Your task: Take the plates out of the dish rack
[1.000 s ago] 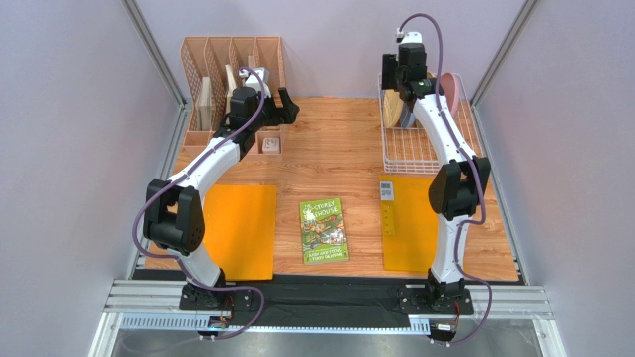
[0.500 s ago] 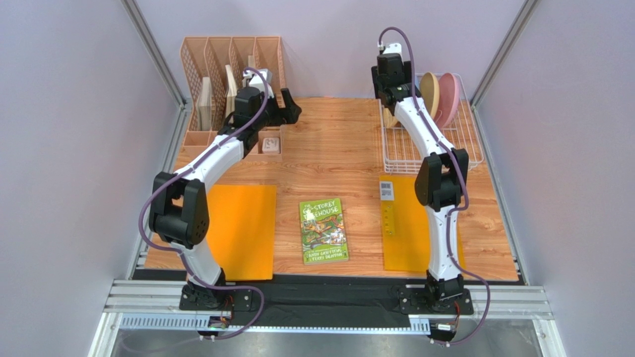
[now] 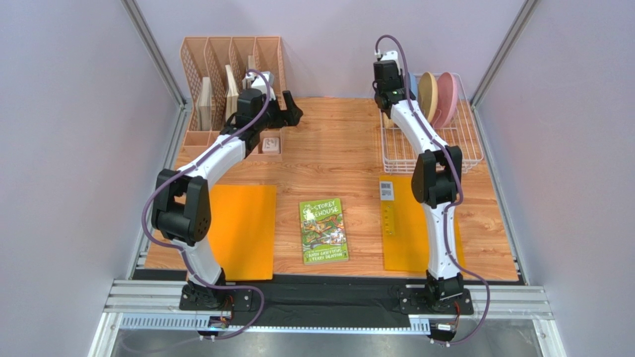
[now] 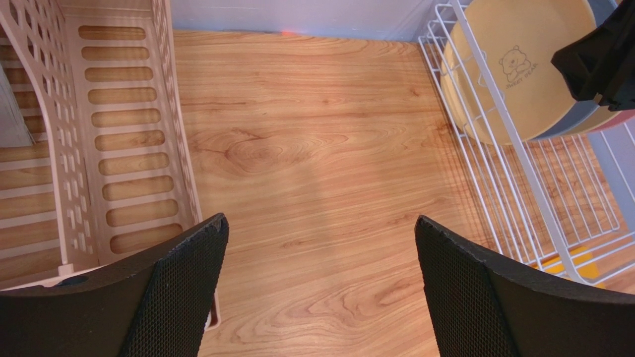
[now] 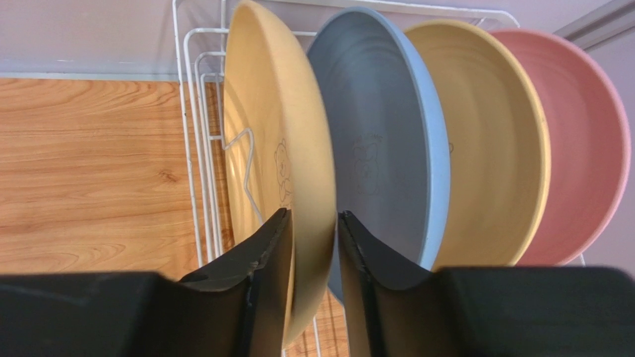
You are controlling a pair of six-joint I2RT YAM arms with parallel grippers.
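Note:
Several plates stand on edge in the white wire dish rack [image 3: 432,149] at the back right: a pale yellow one [image 5: 276,126], a blue one [image 5: 387,149], another yellow one [image 5: 492,149] and a pink one [image 5: 589,141]. My right gripper [image 5: 313,216] is at the rack's left end [image 3: 387,100], with its fingers closed on the rim of the first yellow plate, one on each face. My left gripper [image 4: 320,223] is open and empty above bare wood [image 3: 287,110], left of the rack [image 4: 514,186]. The first yellow plate also shows in the left wrist view [image 4: 514,67].
A pinkish-tan slotted organizer [image 3: 231,67] stands at the back left, close to my left gripper [image 4: 127,149]. A green book [image 3: 323,230] lies in the middle front. Orange mats lie at the front left [image 3: 238,230] and front right [image 3: 410,223]. A small card [image 3: 385,190] lies near the right mat.
My right arm has come down at the rack's left end, onto the first yellow plate. My left arm has shifted slightly.

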